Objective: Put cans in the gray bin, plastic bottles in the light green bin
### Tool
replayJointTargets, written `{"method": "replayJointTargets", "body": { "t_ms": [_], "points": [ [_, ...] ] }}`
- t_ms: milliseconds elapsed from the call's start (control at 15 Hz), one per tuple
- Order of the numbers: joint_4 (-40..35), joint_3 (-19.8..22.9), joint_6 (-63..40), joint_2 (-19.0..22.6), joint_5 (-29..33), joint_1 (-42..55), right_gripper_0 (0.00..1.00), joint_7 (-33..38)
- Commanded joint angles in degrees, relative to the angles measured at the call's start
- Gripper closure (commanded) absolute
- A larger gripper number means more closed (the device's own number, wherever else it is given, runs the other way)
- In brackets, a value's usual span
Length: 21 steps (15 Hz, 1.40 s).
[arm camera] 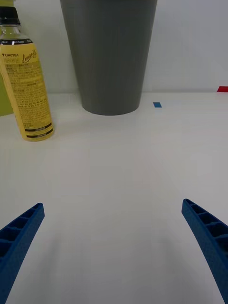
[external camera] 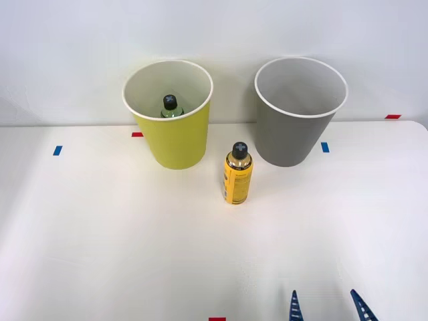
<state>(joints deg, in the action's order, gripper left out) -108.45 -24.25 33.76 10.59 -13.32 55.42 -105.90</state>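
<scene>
On the desk two bins stand side by side at the back: the light green bin left, the gray bin right. One bottle stands inside the left bin. Another bottle stands upright before the gap between them.

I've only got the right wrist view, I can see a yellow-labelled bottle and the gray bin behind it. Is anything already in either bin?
Observer: Yes. In the front view a small green bottle with a black cap stands inside the light green bin.
Operator: And the gray one?
Observer: The part of the gray bin that I can see inside holds nothing; I cannot see its floor.
Operator: Where is the light green bin from my bottle?
Observer: Behind the yellow-labelled bottle and to the robot's left, apart from it. The gray bin is behind it on the right.
</scene>
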Motion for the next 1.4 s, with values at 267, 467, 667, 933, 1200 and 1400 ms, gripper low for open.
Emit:
{"method": "replayJointTargets", "body": {
  "t_ms": [267,467,667,933,1200,1400],
  "points": [
    [0.0,-0.36,-0.01,-0.75,-1.18,1.09,0.0,-0.45],
    [0.0,-0.36,-0.01,-0.75,-1.18,1.09,0.0,-0.45],
    [0.0,-0.36,-0.01,-0.75,-1.18,1.09,0.0,-0.45],
    [0.0,-0.36,-0.01,-0.75,-1.18,1.09,0.0,-0.45],
    [0.0,-0.36,-0.01,-0.75,-1.18,1.09,0.0,-0.45],
    [0.0,-0.36,-0.01,-0.75,-1.18,1.09,0.0,-0.45]
  ]
}}
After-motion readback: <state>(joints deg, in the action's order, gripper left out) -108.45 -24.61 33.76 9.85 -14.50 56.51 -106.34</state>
